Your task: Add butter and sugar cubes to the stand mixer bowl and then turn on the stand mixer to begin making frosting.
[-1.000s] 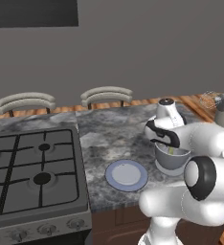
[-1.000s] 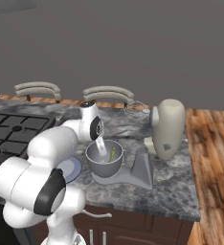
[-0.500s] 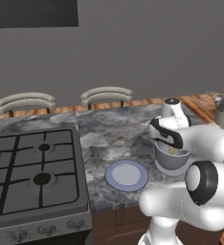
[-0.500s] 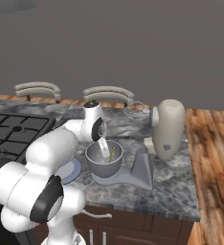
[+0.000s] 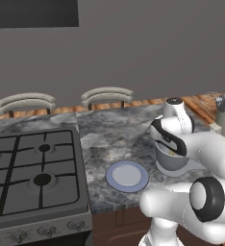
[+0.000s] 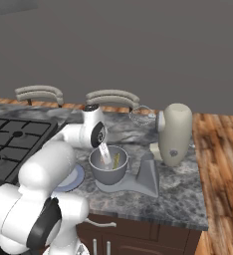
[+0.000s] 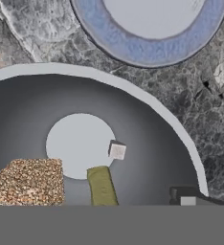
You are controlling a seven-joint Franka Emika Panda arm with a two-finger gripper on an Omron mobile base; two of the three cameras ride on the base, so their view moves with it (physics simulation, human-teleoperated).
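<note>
My gripper (image 6: 106,155) hangs inside the stand mixer bowl (image 6: 108,169), pointing down, with its jaws wide apart and nothing between them. In the hand view one dark fingertip (image 7: 185,197) shows at the right. A big brown speckled sugar cube (image 7: 27,182) sits where the left fingertip would be; I cannot tell whether they touch. On the bowl's (image 7: 147,103) floor lie a small white sugar cube (image 7: 117,151) and the yellow butter (image 7: 102,186) stick. The cream stand mixer (image 6: 174,133) stands right of the bowl, its whisk (image 6: 141,115) raised.
A blue-rimmed plate (image 5: 127,175) lies on the marble counter just left of the bowl (image 5: 171,161). The gas stove (image 5: 32,173) takes up the counter's left end. Two chair backs (image 5: 107,96) stand behind the counter. The counter's front edge runs just below the plate.
The jaws have spread from nearly shut to wide apart over the bowl. The hand itself has hardly moved.
</note>
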